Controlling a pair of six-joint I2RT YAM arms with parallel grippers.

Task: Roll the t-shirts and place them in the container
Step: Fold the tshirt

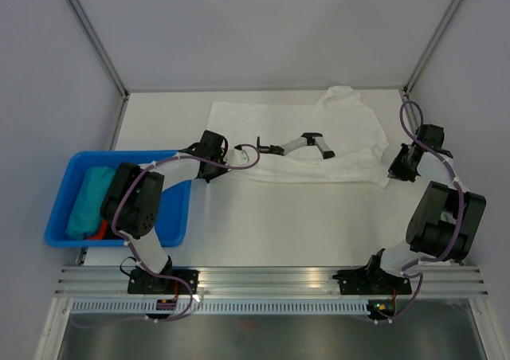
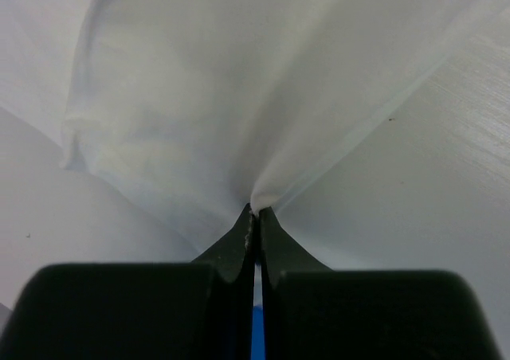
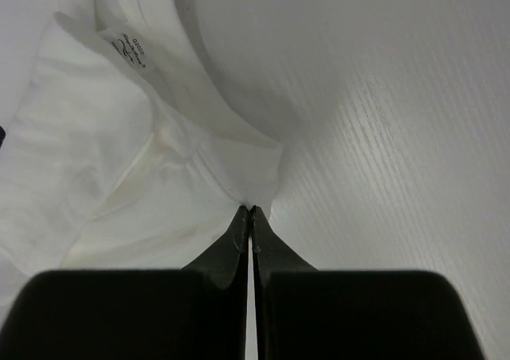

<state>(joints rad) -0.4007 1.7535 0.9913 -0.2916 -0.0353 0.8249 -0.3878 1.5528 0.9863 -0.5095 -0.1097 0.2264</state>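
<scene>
My left gripper (image 2: 255, 217) is pinched tight on a peak of the soft white short-sleeved cloth t-shirt (image 1: 319, 133). My right gripper (image 3: 252, 213) is clamped just as tight on a fold beside the collar (image 3: 179, 77). The shirt lies spread on the white table (image 1: 303, 225), to the right of the blue plastic bin (image 1: 177, 213) and farther back, with its near edge in both grips. I judge this to be the start, folding that near side over before rolling. Next I should open my right gripper to let go of its end, then grip the cloth again.
</scene>
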